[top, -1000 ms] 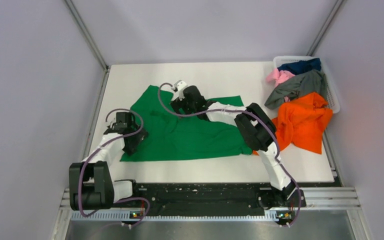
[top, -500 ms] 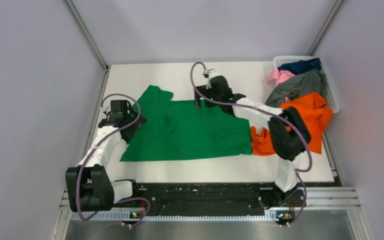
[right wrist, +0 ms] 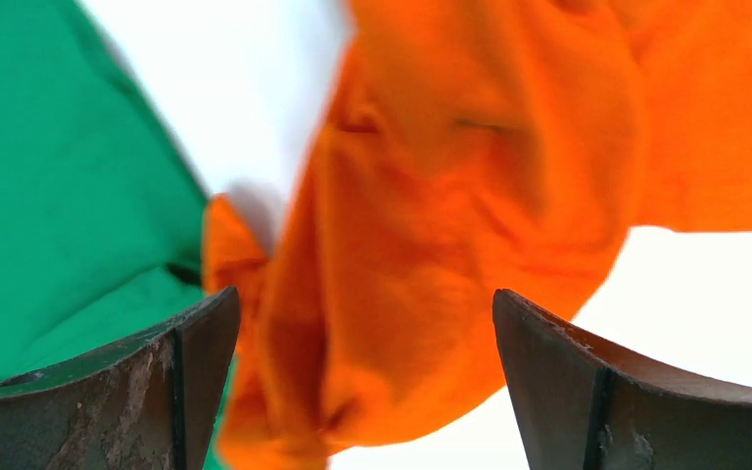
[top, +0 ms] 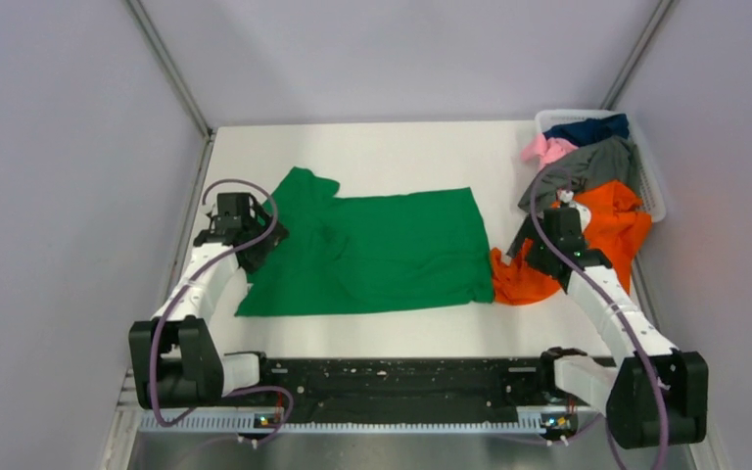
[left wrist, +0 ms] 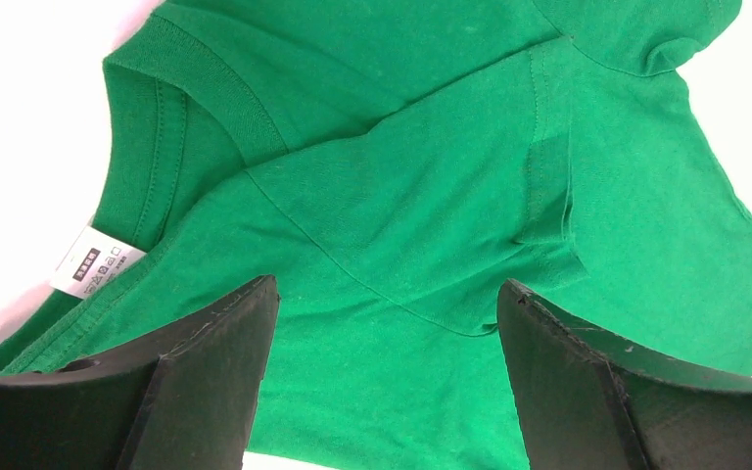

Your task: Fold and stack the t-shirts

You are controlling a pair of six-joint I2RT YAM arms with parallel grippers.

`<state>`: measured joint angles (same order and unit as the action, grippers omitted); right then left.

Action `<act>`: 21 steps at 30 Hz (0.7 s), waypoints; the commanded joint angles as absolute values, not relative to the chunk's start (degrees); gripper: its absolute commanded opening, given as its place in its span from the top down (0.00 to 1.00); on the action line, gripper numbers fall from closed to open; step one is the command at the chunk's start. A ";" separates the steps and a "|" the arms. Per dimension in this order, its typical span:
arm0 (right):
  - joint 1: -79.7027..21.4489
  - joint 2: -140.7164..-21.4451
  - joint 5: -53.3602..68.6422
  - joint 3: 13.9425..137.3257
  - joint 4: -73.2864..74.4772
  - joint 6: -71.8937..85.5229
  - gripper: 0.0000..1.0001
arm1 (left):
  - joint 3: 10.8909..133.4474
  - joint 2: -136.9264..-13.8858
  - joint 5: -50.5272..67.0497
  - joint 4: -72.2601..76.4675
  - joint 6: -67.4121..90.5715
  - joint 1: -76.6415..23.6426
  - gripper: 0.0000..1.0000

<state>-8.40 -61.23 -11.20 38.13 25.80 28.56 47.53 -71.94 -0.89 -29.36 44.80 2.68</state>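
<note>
A bright green t-shirt (top: 382, 255) lies spread on the white table, its collar toward the left and one sleeve folded over near the collar. My left gripper (top: 247, 235) hovers open over that collar end; the left wrist view shows the green cloth (left wrist: 431, 176) and a white label (left wrist: 93, 262) beyond the left gripper (left wrist: 389, 284), with nothing between the fingers. My right gripper (top: 545, 257) stands open above the crumpled orange t-shirt (top: 602, 230). In the right wrist view the orange t-shirt (right wrist: 470, 176) fills the gap of the right gripper (right wrist: 365, 292), with green cloth (right wrist: 59, 196) at the left.
A white basket (top: 654, 186) stands at the back right corner. A grey shirt (top: 587, 166), a navy one (top: 592, 127) and a pink one (top: 546, 149) spill out of it. Grey walls close in on both sides of the table.
My right arm has swung from the green shirt's far edge over to the right, above the orange shirt. The green shirt now lies flatter. The left gripper shifted slightly toward the far side.
</note>
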 commanded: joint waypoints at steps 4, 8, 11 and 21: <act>-1.32 -72.15 -11.89 36.46 21.26 31.59 0.02 | 45.99 -72.57 1.52 -26.30 43.89 2.61 0.13; -1.17 -80.66 -13.10 35.71 15.56 33.54 0.25 | 45.84 -72.79 1.73 -26.31 44.00 2.61 0.13; -1.14 -79.12 -13.03 36.17 14.35 33.26 0.81 | 46.06 -72.38 0.98 -26.69 43.89 2.57 0.13; 3.62 -66.77 -22.36 59.68 17.64 26.27 1.00 | 47.40 -71.63 1.07 -27.14 43.71 2.62 0.14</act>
<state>-0.45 -69.67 -18.70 46.11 21.28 30.44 45.95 -72.62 0.86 -28.21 44.62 2.68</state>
